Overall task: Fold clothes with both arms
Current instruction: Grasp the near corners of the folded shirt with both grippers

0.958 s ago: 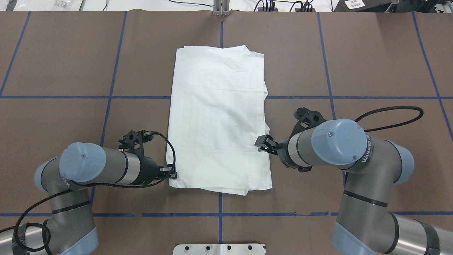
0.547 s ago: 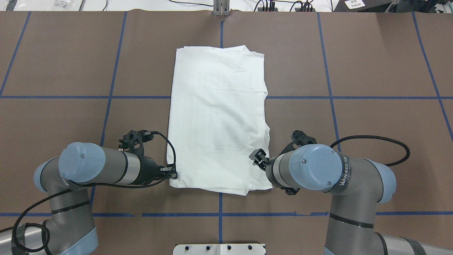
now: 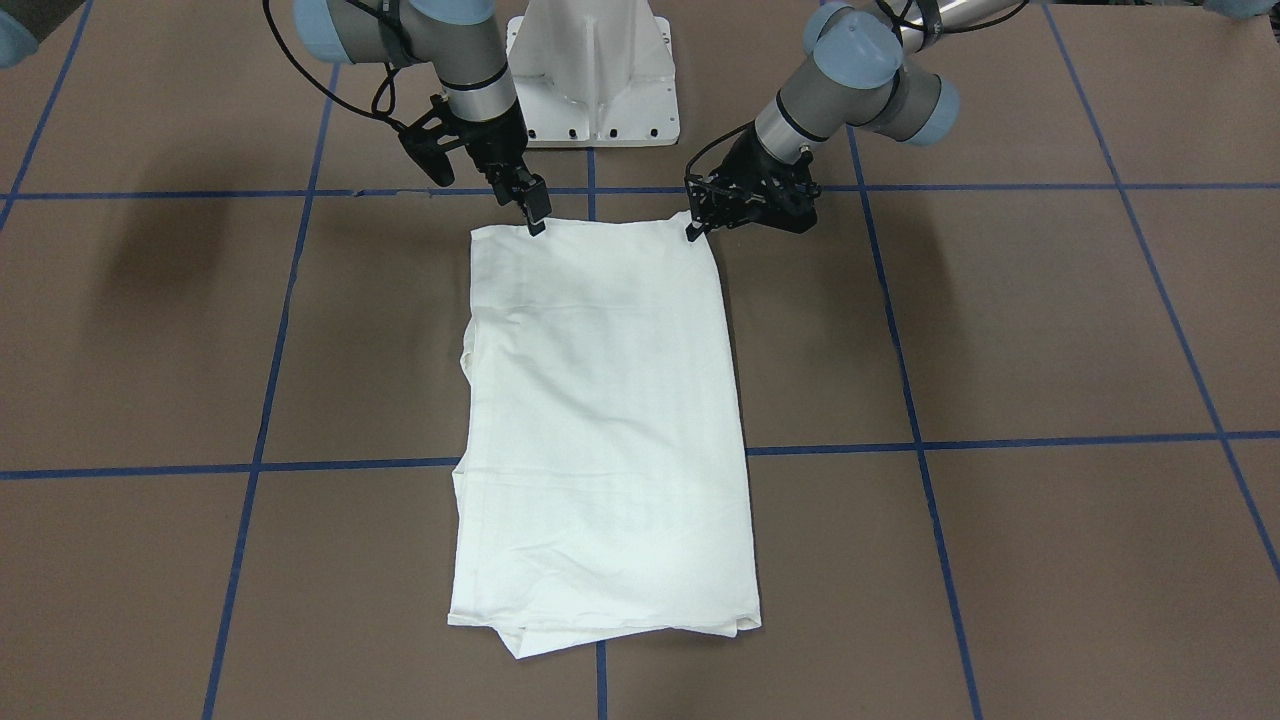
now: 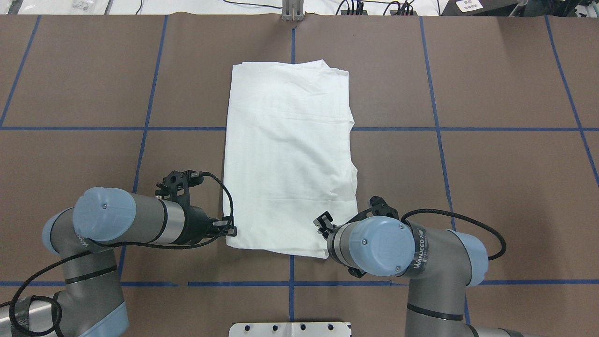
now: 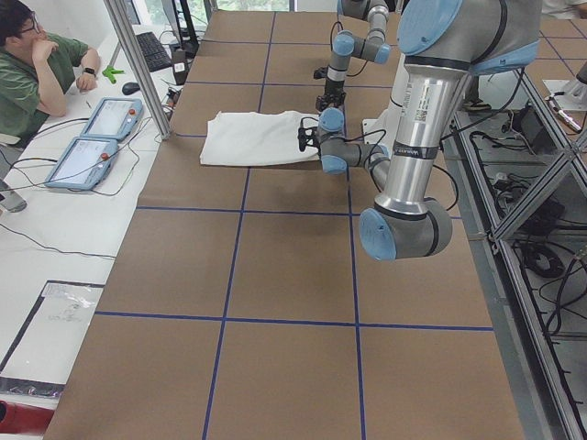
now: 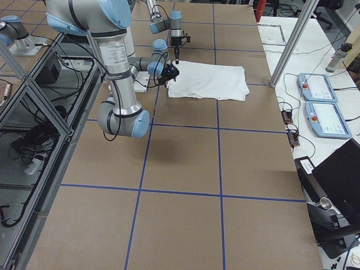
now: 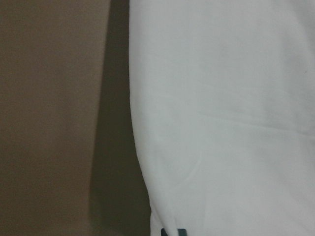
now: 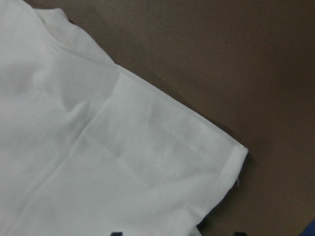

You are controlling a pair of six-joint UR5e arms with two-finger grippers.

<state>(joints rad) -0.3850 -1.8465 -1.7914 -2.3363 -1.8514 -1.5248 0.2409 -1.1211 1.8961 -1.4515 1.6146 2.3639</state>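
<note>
Near the left end of the tabletop's (image 4: 84,84) robot-side edge, the left arm (image 4: 140,220) lies low and reaches toward the middle. The left gripper (image 4: 229,229) is at the corner of the shirt that is nearest to the robot on the left. Its jaws look closed on the cloth of this corner. In the left wrist view two dark fingertips show at the middle of the bottom edge, against white cloth, with shadowed brown tabletop beside it.

The T-shirt (image 4: 290,154) lies flat in the middle of the tabletop, folded into a long rectangle. Its long sides run from the robot-side edge toward the far edge, and it lies over two blue tape lines (image 4: 93,128). The upper surface is plain white with soft creases. At the far right corner and along the right side the folded layers do not match exactly, so small steps show.

Right of the middle, the right arm (image 4: 435,252) bends over the shirt's robot-side edge. The right gripper (image 4: 324,222) points down at this edge, not far from the shirt's right corner. Its jaws are open. In the right wrist view two dark fingertips (image 8: 116,234) stand apart at the bottom, and the stitched hem and the corner lie before them. I cannot tell if the tips touch the cloth.
</note>
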